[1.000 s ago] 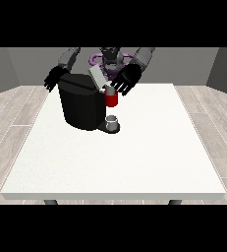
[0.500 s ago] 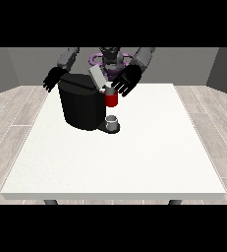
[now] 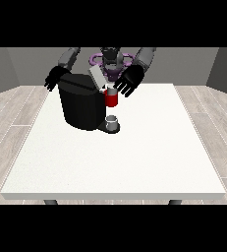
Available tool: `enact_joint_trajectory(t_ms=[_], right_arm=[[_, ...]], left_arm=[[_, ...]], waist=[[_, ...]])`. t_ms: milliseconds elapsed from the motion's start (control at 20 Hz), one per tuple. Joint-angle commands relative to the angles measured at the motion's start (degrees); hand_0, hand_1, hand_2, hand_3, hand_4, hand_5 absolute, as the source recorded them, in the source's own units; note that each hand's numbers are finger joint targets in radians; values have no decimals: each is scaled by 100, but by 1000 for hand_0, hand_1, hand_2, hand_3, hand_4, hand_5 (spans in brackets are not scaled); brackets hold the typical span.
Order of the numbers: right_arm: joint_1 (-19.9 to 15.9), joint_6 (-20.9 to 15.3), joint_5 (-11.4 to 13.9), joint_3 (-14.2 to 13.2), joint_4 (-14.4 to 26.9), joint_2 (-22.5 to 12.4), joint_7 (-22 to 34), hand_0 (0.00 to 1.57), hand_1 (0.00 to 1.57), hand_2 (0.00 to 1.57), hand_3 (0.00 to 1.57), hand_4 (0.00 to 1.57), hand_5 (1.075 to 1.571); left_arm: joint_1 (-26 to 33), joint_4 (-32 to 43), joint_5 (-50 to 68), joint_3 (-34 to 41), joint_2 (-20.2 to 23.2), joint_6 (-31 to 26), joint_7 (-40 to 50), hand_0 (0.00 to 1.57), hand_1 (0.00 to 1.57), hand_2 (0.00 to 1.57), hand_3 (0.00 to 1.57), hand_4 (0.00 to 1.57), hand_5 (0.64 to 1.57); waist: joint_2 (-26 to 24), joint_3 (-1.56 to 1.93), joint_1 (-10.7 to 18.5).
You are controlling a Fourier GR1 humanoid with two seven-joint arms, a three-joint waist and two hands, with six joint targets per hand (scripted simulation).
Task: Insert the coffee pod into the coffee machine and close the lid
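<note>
Under my hands spreads the large white table (image 3: 134, 162), running out well past my fingers toward the camera. Around it lies a pale plank floor (image 3: 12, 113), and grey walls (image 3: 16, 64) stand behind me.

Single front view, set across the bench (image 3: 134, 162) from the robot (image 3: 111, 60), raised, looking down and toward it. Whole bench top in frame; robot small at its far edge. Camera distance seems moderate.
</note>
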Motion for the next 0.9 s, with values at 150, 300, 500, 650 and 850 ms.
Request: enact_joint_trajectory(t_ms=[150,300,500,650,850], right_arm=[[-158,-95,48,-146,122,-116,-62,0,0,0,0,465,1571],[8,110,-62,-135,132,-161,-93,0,0,0,0,413,1571],[114,-182,64,2,64,93,12,0,0,0,0,353,1571],[38,-163,198,246,-205,120,189,0,0,0,0,338,1571],[-195,25,-70,-313,422,-211,-301,0,0,0,0,378,1571]], left_arm=[[-141,-29,-30,-4,134,-230,-168,1066,1066,1115,928,371,1571],[-75,-34,-195,-160,246,-353,-287,567,567,810,640,235,1571],[121,55,-354,-295,113,-347,-232,0,0,0,0,0,1571],[187,128,-506,-334,74,-52,-253,0,0,0,0,0,1571],[-133,-130,-387,-253,80,-369,-229,0,0,0,0,0,1571]], waist=[[103,-5,119],[21,-4,54],[-78,-6,44],[49,-7,-128],[135,-3,197]])
